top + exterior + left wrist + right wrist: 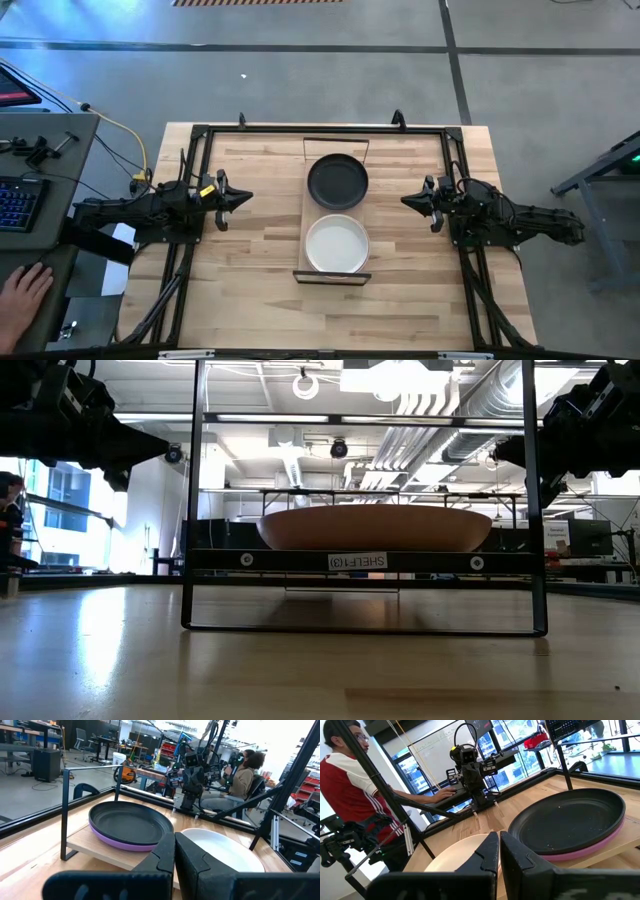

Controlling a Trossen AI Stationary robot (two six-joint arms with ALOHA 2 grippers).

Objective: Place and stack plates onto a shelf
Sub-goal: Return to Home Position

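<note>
The shelf lies in the middle of the table, its long side running near to far, with black rails at both short ends. On its far half a black plate sits on top of a purple plate. On its near half lies a cream-white plate. The low view shows a pale pink plate on the plank. My left gripper hovers shut to the left of the shelf. My right gripper hovers shut to its right. Each points at the shelf and touches nothing.
A black frame runs around the tabletop's edges. Bare wood lies between each gripper and the shelf. Left of the table stand a desk with a keyboard and a person's hand. People sit beyond the table in both wrist views.
</note>
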